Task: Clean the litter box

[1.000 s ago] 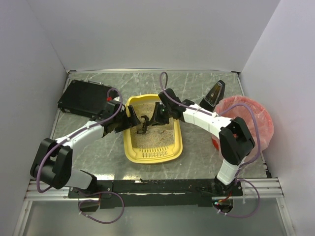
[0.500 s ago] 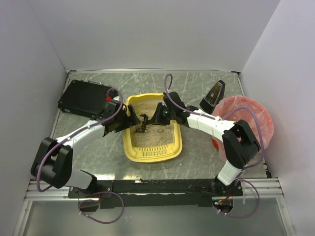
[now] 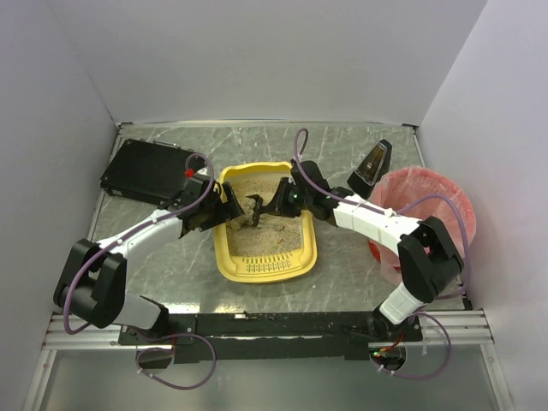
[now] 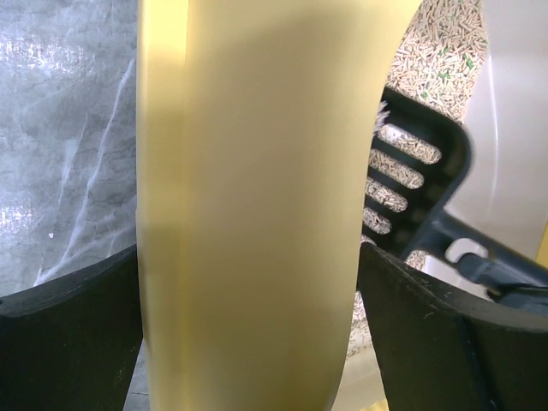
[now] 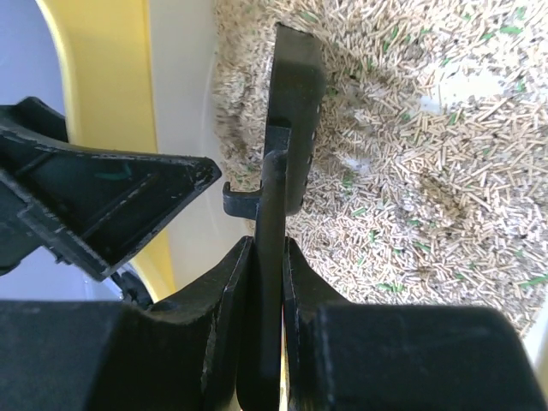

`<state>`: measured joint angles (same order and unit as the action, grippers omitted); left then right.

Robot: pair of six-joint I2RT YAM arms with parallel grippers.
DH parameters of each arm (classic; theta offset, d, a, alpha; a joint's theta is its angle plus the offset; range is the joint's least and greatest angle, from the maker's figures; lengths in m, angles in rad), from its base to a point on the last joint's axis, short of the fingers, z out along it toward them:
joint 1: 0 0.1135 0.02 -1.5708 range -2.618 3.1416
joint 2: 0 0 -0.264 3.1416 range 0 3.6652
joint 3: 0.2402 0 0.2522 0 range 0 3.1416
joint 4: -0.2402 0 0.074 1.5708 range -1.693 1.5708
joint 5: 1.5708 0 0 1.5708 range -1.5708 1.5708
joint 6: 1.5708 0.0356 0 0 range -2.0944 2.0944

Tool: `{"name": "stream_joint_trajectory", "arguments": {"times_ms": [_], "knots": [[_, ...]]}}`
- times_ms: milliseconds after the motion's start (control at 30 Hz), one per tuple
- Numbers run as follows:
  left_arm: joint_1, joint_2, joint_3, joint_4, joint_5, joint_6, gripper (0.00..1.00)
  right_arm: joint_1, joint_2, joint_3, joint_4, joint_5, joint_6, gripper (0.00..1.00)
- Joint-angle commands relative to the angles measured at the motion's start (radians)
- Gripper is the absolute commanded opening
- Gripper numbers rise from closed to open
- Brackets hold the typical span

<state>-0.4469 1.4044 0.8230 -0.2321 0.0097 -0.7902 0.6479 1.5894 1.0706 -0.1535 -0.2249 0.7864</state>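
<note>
The litter box point(image 3: 266, 271) is lying in the middle of the table point(image 3: 347, 272), between a black box point(image 3: 145, 169) at the far left and a pink bin point(image 3: 432, 205) at the right. The left gripper point(image 3: 226, 210) is standing spread wide across the left wall of the litter box, with one finger on each side; if the fingers are pressing it, I cannot tell. The right gripper point(image 3: 273, 205) is pinching the thin handle of a black scoop point(image 5: 291, 111), whose slotted head is hanging close over the litter point(image 5: 411, 163), near that same wall.
</note>
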Motion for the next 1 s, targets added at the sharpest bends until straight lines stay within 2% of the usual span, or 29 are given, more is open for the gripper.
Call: {"name": "stream_joint_trajectory", "arguments": {"times_ms": [0,367,767,967], "knots": [[-0.019,-0.002,0.005,0.004,0.023,-0.035,0.98,-0.033,-0.066,-0.021,0.055,0.019,-0.023,0.0],[-0.019,-0.073,0.021,0.033,0.044,-0.038,0.99,-0.059,-0.131,-0.077,0.098,-0.027,-0.006,0.0],[-0.018,-0.065,0.039,-0.036,-0.045,-0.041,0.97,-0.063,-0.181,-0.093,0.123,-0.042,0.011,0.0],[-0.018,-0.11,0.036,-0.056,-0.069,-0.038,0.97,-0.063,-0.22,-0.109,0.121,-0.022,0.013,0.0]]}}
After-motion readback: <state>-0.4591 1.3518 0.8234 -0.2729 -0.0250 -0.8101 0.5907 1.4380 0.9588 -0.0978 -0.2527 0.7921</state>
